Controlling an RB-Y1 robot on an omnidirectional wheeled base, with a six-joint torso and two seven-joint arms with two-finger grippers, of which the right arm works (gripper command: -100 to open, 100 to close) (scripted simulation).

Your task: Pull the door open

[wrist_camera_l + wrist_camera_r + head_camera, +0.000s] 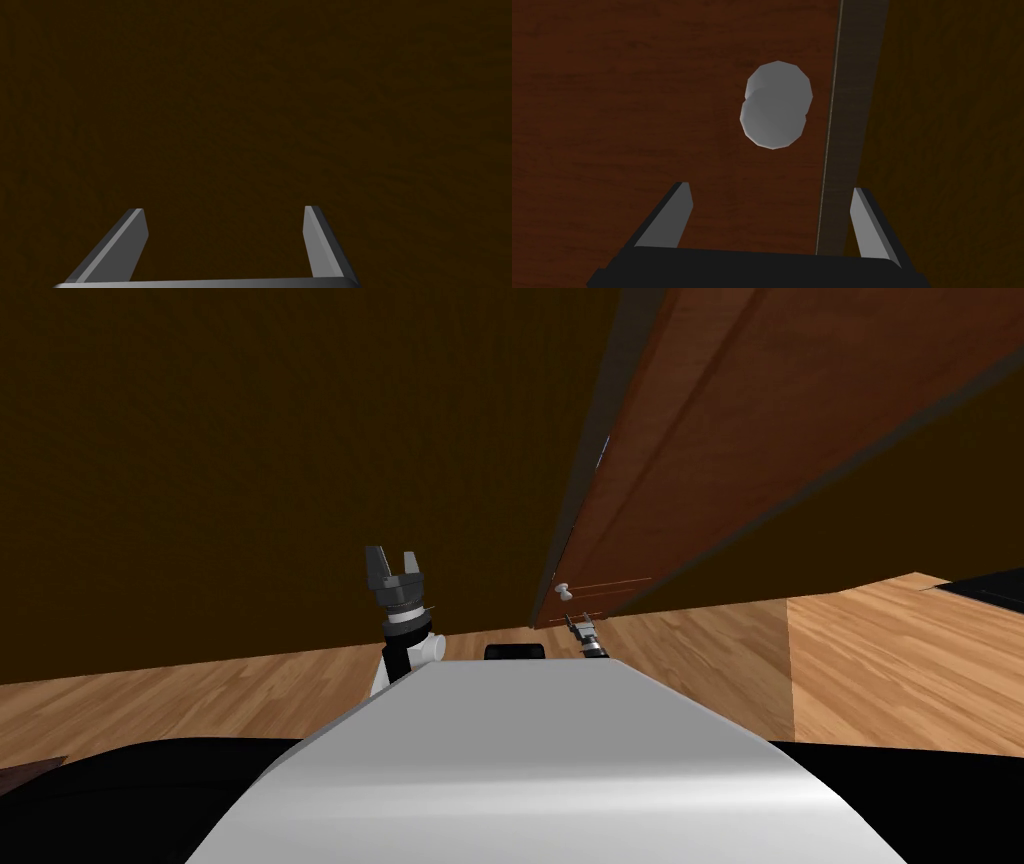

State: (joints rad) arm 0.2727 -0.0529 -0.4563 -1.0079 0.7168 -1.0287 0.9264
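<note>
A reddish-brown wooden door [700, 448] [637, 100] stands ahead on the right, set in a dark grey frame [590, 438] [847, 125]. Its round light grey knob [563, 588] [777, 105] sits near the frame-side edge. My right gripper [580, 623] [772, 200] is open just short of the knob, which lies beyond and between its fingertips, untouched. My left gripper [392, 563] [225, 215] is raised and open, facing the dark brown wall [250, 468] with nothing between its fingers.
The dark brown wall [250, 100] runs left of the door frame and continues right of the door. Light wooden floor [850, 658] spreads below. A black area [990, 588] shows at the far right edge.
</note>
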